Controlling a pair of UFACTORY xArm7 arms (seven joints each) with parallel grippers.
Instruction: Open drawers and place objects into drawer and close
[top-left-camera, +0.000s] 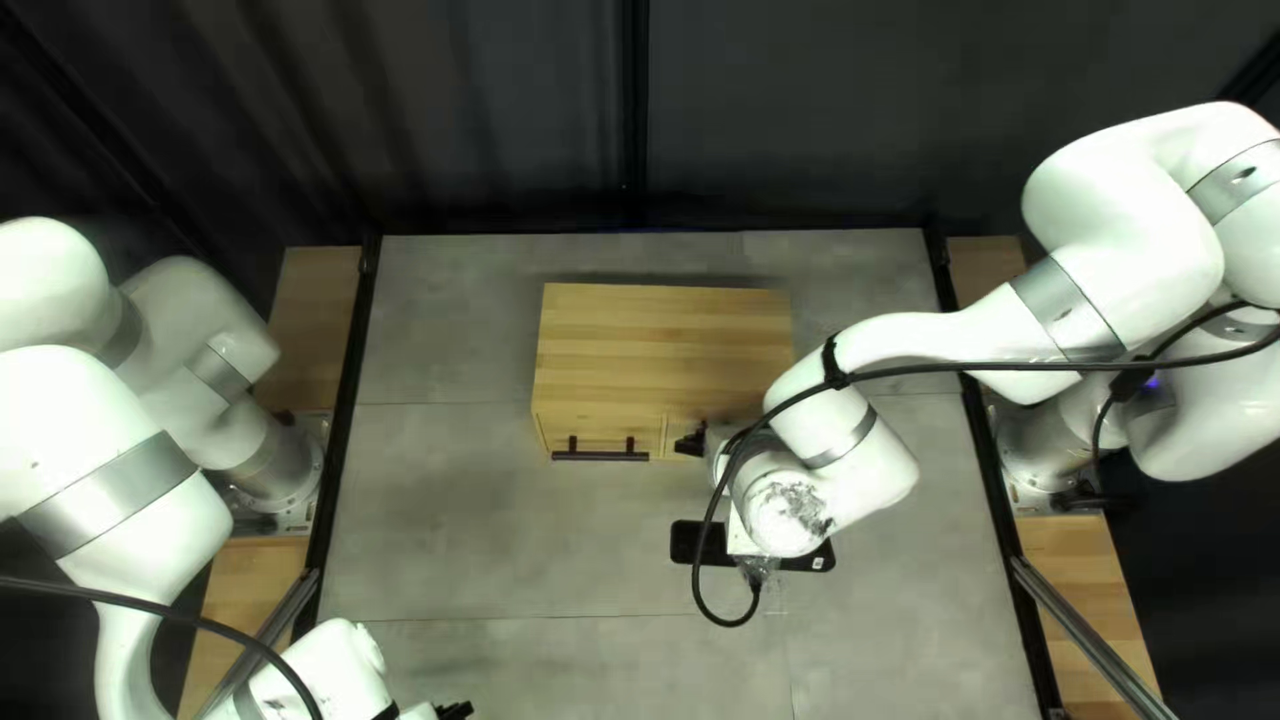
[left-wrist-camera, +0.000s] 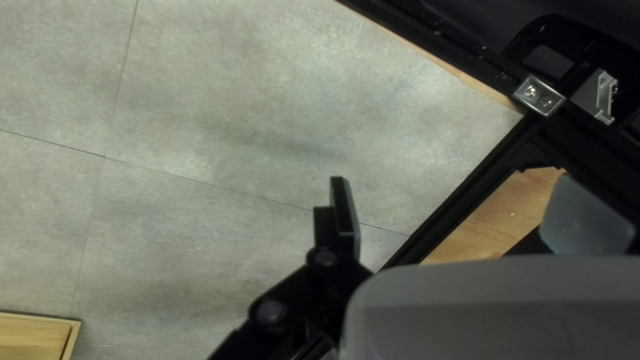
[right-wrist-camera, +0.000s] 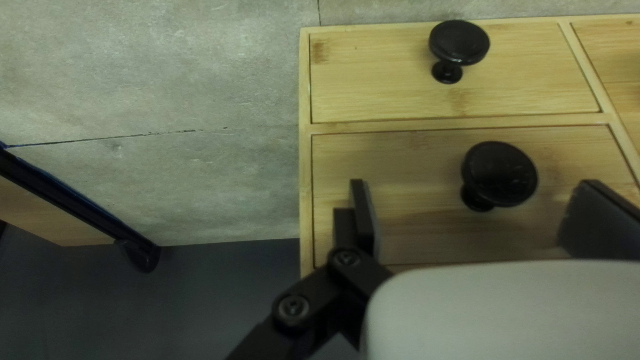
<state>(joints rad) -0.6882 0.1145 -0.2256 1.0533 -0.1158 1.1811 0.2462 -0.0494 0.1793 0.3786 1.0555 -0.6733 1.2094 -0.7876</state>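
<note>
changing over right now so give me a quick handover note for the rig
Left claw: open, holding nothing, away from the cabinet.
Right claw: open, fingers either side of a round black knob, not gripping it.
Done: right claw lined up; the knobbed drawers look shut.
Left to do: open drawers, place objects, close. I can't make out any objects to stow.

Right arm reached inward, right gripper was spread wide; left arm was bent, left gripper apart too.
</note>
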